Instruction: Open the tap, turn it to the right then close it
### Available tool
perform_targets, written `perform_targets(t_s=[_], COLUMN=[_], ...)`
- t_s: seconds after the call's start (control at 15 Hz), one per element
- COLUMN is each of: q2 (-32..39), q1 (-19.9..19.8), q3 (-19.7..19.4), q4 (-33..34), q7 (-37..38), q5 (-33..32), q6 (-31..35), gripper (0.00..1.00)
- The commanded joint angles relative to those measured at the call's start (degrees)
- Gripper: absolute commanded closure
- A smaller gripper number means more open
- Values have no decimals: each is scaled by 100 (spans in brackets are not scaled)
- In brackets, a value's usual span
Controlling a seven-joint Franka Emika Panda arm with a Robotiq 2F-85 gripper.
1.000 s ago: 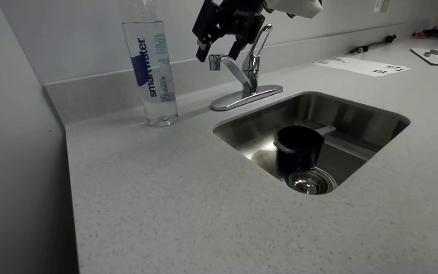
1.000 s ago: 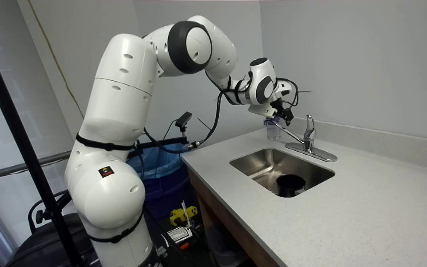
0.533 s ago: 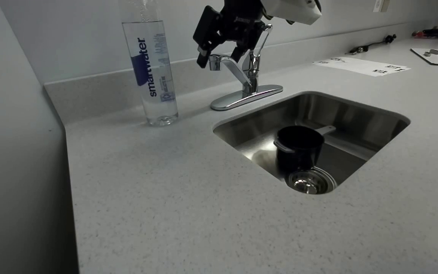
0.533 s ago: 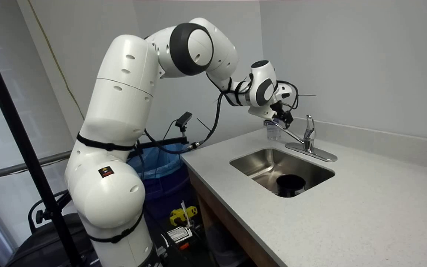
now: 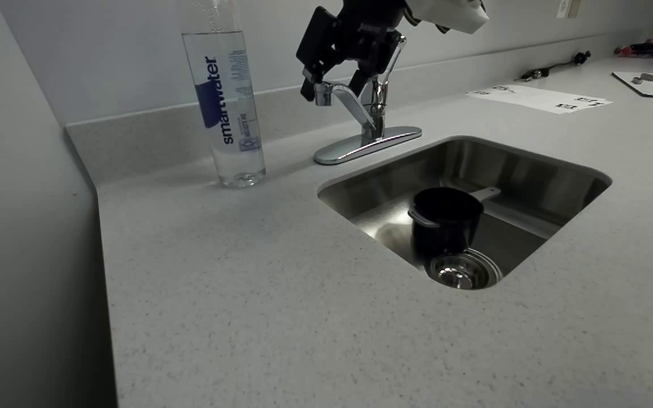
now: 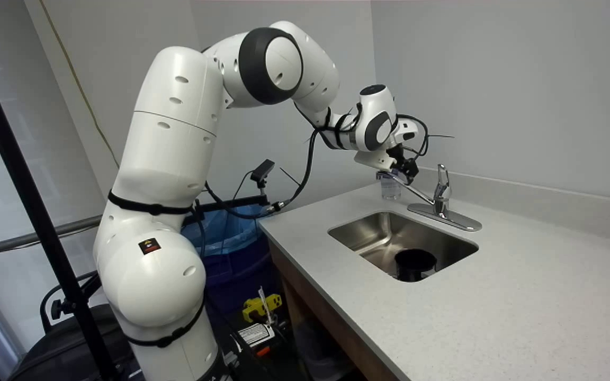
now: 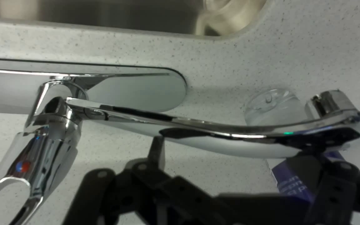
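Tap (image 5: 378, 107): in an exterior view, beside the sink (image 5: 508, 164), pincer (image 5: 333, 89) spread wide near its spout (image 5: 350, 102).
Lever (image 6: 443, 185): in an exterior view, upright, untouched.
Spout: wrist view, contact unclear; probably the turning step; next, push it sinkward.

My pincer (image 5: 333, 87) is black, my arm (image 6: 157, 143) white with black bands (image 6: 151, 207). The tap (image 5: 378, 120) gleams silver, with a red-and-blue dot (image 7: 22, 166) on its lever (image 7: 47, 159). I see a clear Smartwater bottle (image 5: 241, 161) with dark-blue lettering (image 5: 219, 101), a black pot (image 5: 445, 232) and a pale-grey countertop (image 5: 219, 283) speckled darker.
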Motion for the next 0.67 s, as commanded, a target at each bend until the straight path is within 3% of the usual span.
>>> perform_targets(t_s=[0.0, 0.6], q2=[-563, -1383], q1=[-258, -423], q3=[255, 114], q4=[-730, -1574], q7=[-443, -657], q5=[279, 180], q6=[-334, -806], gripper=[0, 0])
